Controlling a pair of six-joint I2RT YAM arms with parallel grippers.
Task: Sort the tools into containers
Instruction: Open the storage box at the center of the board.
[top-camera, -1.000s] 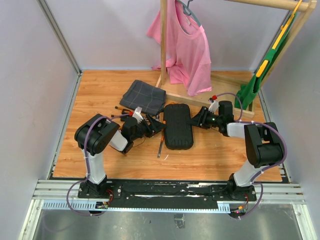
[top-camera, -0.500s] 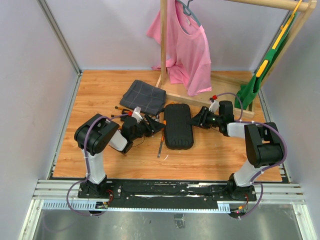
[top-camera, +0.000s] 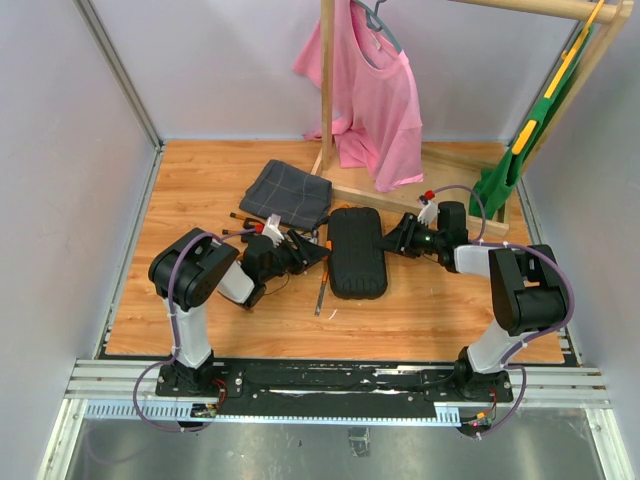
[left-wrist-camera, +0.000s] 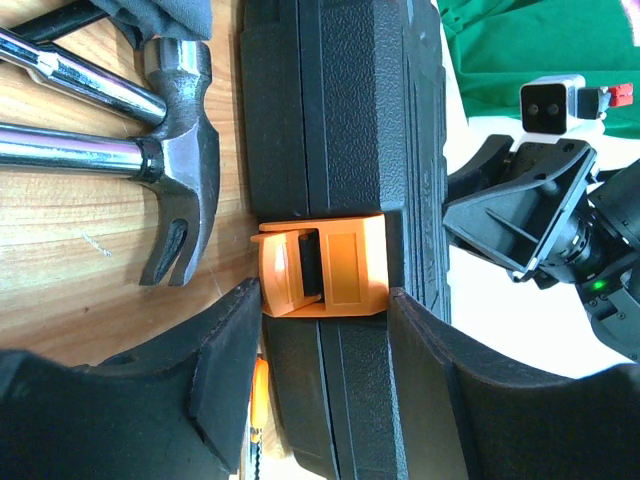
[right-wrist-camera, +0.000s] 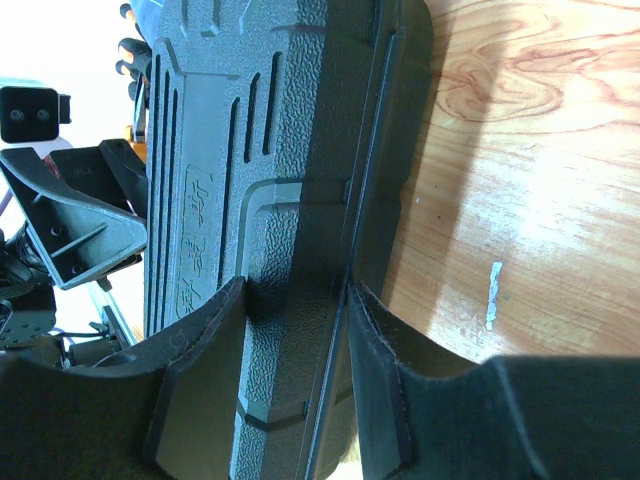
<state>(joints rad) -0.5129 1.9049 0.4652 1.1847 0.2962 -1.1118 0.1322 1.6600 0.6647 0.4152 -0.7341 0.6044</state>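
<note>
The black tool case (top-camera: 357, 252) lies closed in the middle of the table. My left gripper (top-camera: 318, 252) is open and straddles its left edge at the orange clasp (left-wrist-camera: 325, 265). One finger (left-wrist-camera: 450, 380) rests on the lid; the other (left-wrist-camera: 225, 370) stands off the case. My right gripper (top-camera: 392, 240) is shut on the case's right edge (right-wrist-camera: 300, 300). A steel hammer head (left-wrist-camera: 180, 150) lies left of the case. A slim screwdriver (top-camera: 322, 290) lies by the case's near left side, and its orange handle (left-wrist-camera: 258, 400) shows beside my left finger. More tool handles (top-camera: 245, 232) lie near the cloth.
A dark grey checked cloth (top-camera: 287, 192) lies behind the left gripper. A wooden rack base (top-camera: 400, 195) with a hanging pink shirt (top-camera: 375, 90) stands behind the case. A green garment (top-camera: 510, 170) hangs at the right. Raised walls edge the table.
My left gripper has shifted slightly away from me along the case edge. The case and my right gripper have not moved.
</note>
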